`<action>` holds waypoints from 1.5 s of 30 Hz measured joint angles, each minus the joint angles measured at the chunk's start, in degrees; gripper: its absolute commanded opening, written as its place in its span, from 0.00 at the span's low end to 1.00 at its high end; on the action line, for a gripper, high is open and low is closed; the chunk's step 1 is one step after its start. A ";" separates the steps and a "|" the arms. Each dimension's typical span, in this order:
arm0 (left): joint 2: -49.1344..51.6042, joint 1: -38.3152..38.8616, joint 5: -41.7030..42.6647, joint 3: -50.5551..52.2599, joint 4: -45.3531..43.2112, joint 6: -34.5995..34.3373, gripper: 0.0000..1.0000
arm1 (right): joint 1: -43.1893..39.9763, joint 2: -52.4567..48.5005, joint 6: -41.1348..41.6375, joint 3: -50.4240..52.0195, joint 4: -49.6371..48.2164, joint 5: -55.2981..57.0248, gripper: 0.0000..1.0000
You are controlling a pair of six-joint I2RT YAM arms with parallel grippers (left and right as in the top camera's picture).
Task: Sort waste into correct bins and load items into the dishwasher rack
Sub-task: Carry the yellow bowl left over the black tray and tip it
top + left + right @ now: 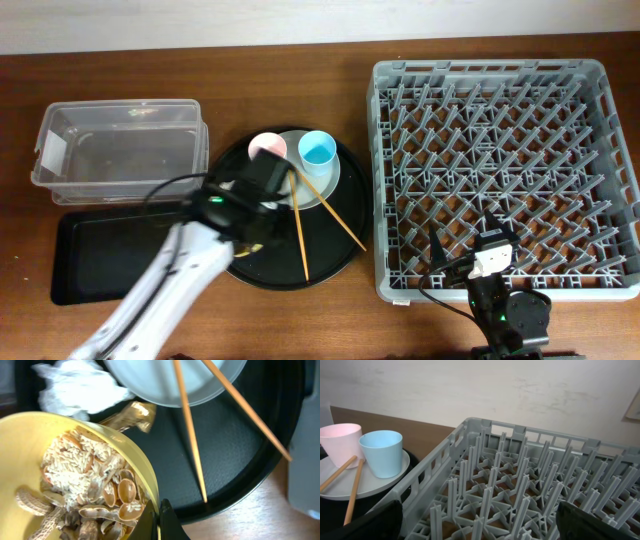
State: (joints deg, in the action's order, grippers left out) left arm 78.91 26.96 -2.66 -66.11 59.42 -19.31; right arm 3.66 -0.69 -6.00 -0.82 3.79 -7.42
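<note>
My left gripper [162,522] is shut on the rim of the yellow bowl [125,450], which holds beige-brown food scraps [90,485]. A crumpled white tissue [75,387] and a brown-gold wrapper [132,415] lie beside the bowl. Two chopsticks [190,435] rest across the pale grey plate [165,380]. In the overhead view the left gripper [257,226] hides the bowl. The pink cup [265,147] and blue cup [318,150] stand on the plate [328,183]. My right gripper [468,245] is open and empty at the near edge of the dishwasher rack [500,150].
The large round black tray [330,255] carries the plate, cups and chopsticks. The clear tub [120,150] stands at the left, with the shallow black tray [95,255] in front of it. The rack [520,485] fills the right wrist view, cups [382,452] to its left.
</note>
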 measured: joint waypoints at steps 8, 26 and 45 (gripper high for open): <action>-5.64 -25.53 8.44 -0.35 7.48 4.17 0.00 | 0.00 0.00 0.04 0.00 0.00 0.00 0.98; -6.34 -69.92 50.27 16.17 -12.28 14.49 0.00 | 0.00 0.00 0.02 0.00 0.00 0.00 0.98; -3.34 -86.97 74.14 29.16 -36.61 13.64 0.02 | 0.00 0.00 0.00 0.00 0.00 0.00 0.98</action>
State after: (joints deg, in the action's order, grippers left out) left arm 75.57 -60.01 71.48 -36.95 22.81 -5.67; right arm 3.66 -0.69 -6.00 -0.82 3.79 -7.42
